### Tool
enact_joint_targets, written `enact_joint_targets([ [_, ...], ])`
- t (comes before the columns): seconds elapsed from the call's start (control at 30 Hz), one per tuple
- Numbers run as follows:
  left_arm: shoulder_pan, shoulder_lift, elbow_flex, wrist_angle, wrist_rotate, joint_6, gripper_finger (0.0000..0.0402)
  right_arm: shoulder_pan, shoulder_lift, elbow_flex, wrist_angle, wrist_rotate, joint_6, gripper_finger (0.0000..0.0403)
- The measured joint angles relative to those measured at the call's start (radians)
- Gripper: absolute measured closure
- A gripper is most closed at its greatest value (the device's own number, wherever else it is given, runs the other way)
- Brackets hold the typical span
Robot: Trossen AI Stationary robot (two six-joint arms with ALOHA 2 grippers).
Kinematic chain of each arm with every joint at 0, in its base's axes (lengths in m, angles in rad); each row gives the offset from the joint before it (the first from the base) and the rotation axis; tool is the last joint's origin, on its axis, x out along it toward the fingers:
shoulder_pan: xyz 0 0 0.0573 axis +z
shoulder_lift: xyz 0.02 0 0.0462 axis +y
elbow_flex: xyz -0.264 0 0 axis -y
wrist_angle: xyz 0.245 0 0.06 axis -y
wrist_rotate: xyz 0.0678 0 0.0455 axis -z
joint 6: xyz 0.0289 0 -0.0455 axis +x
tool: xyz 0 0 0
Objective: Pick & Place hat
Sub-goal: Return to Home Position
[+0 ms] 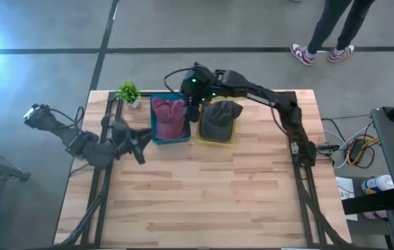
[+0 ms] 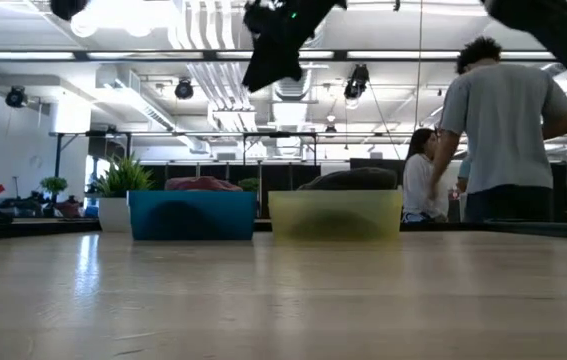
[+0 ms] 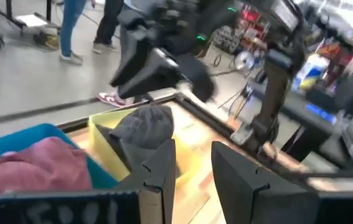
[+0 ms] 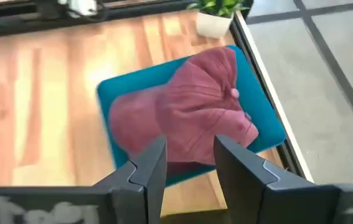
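Note:
A dark red hat [image 1: 170, 117] lies in a blue bin [image 1: 156, 137] near the table's far edge. A grey hat [image 1: 219, 118] lies in a yellow bin [image 1: 214, 141] just right of it. My right gripper [image 1: 194, 110] moves, part open, high over the gap between the bins. In its wrist view, the right gripper [image 4: 190, 155] looks down on the red hat [image 4: 192, 109]. The low view shows the right gripper [image 2: 261, 78] well above both bins. My left gripper [image 1: 140, 142] moves, part open, at the table's left side, beside the blue bin; the left gripper [image 3: 193, 165] points toward the grey hat [image 3: 144, 123].
A small potted plant [image 1: 128, 92] stands at the far left corner, left of the blue bin. Bare wooden tabletop [image 1: 203, 194] spreads across the near half. People stand beyond the far edge [image 2: 498, 120]. Cables and gear lie off the table's right side.

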State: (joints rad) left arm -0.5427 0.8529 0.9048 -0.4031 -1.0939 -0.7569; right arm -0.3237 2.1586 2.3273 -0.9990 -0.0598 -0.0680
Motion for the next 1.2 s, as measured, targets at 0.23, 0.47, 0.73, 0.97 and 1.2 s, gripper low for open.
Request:
enact_joint_targets([
  [0.23,0.297,0.003,-0.282,0.767,0.708,0.394,0.0305,0.097,-0.220,-0.330,0.100,-0.024,0.030,0.0281],
  [0.47,0.506,-0.103,-0.457,0.969,1.011,0.396,0.0305,0.148,-0.600,-0.845,0.496,-0.030,0.171,0.0287],
  [0.73,0.535,-0.380,-0.528,0.580,0.991,0.379,0.0305,0.154,-0.941,-1.318,0.769,-0.017,0.296,0.0277],
  [0.97,0.535,-0.619,-0.634,0.500,0.986,0.362,0.0305,0.154,-1.131,-1.604,0.932,0.054,0.426,0.0273],
  [1.2,0.536,-0.798,-0.758,0.485,0.928,0.336,0.0305,0.164,-1.280,-1.816,1.065,0.072,0.570,0.0282],
])
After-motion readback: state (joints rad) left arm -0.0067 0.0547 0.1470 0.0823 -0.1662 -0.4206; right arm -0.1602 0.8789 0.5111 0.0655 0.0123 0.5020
